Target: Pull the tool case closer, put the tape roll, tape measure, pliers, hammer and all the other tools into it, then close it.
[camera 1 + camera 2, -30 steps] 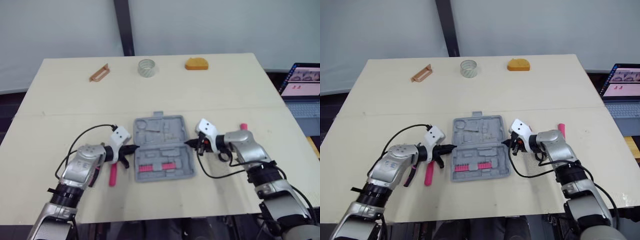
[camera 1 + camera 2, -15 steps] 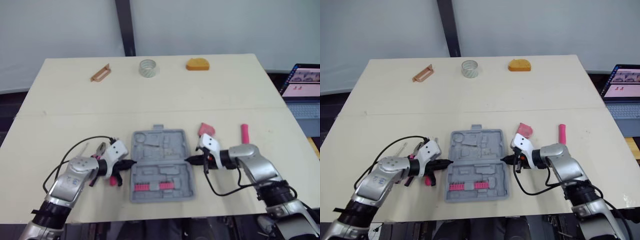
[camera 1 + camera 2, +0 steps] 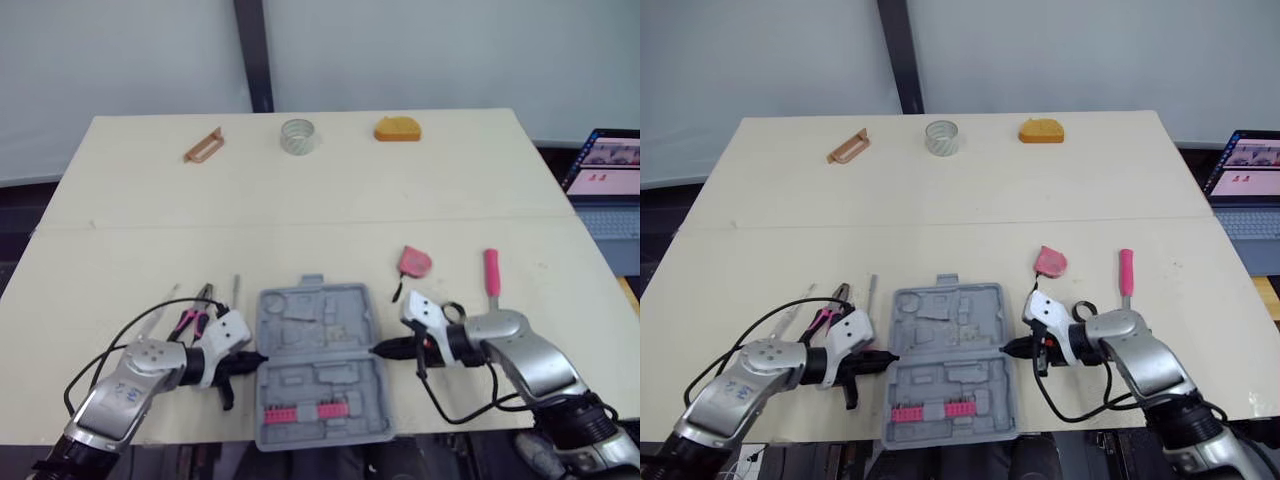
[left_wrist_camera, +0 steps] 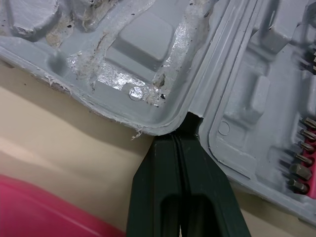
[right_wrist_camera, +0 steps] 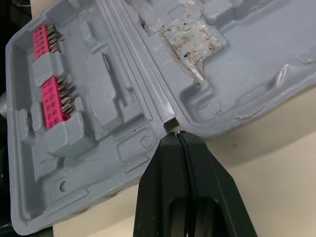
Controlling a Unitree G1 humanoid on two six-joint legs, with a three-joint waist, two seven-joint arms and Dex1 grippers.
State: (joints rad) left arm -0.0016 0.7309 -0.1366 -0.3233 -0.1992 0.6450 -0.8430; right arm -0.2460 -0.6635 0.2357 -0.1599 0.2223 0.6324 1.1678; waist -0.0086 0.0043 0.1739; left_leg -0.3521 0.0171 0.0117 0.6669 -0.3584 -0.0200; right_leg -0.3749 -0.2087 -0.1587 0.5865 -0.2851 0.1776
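Seeing both sets of fingers pressed together, I have the left end effector [image 3: 260, 357] and right end effector [image 3: 375, 350] touching the hinge ends of the open tool case [image 3: 330, 385] at the table's [image 3: 300, 220] near edge. The pliers [image 3: 190, 318] are half-hidden by my left arm.

We see the grey tool case [image 3: 320, 365] lying open flat, pliers [image 3: 190, 319] to its left, pink tape measure [image 3: 413, 262] right, tape roll [image 3: 297, 136] far beyond.
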